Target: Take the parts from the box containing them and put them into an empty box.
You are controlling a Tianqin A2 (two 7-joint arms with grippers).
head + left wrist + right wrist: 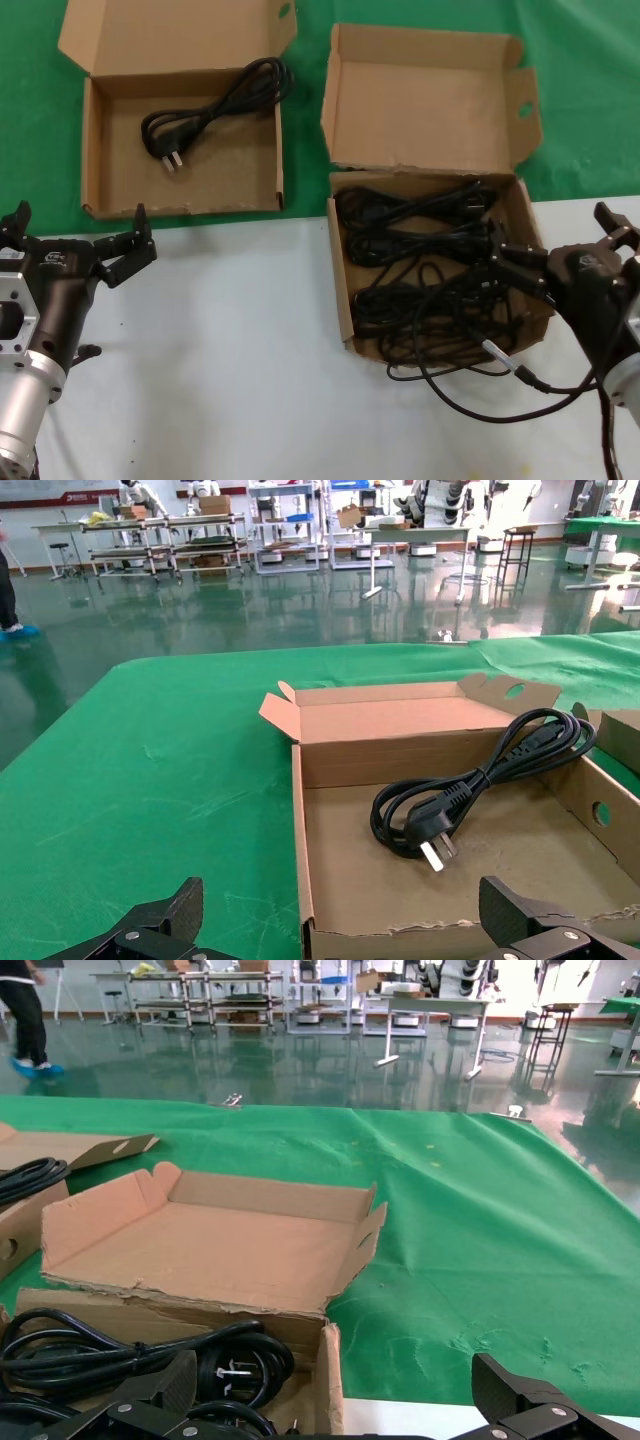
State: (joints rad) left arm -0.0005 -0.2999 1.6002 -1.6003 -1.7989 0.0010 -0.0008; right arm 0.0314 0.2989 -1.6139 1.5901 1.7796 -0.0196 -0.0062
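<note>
Leftmost, the left gripper (80,245) hovers over the white desk (220,340) just in front of the wide, shallow brown cardboard box (100,170), its black fingers (135,250) spread wide and holding nothing. That box, the receiving one, holds a single coiled black power cable with a pronged plug (205,115), one end resting against the right wall. To its right stands the squarer brown cardboard box with the ragged lid crease (345,290), packed with a tangle of long black power cables (420,270); one loose black lead with a silver tip (500,352) spills over the front wall onto the desk. The right gripper (560,260) sits at that box's right edge, fingers (505,262) wide apart, reaching in over the cables, gripping none that I can see

Risk, as I judge it: the cables are knotted together, so lifting one could drag up several or pull the light box along; the trailing lead could also snag on the front wall

The desk is white near the robot, green cloth (30,120) beyond. Behind it lies a workshop hall with a glossy green floor (200,610), shelving and tables
</note>
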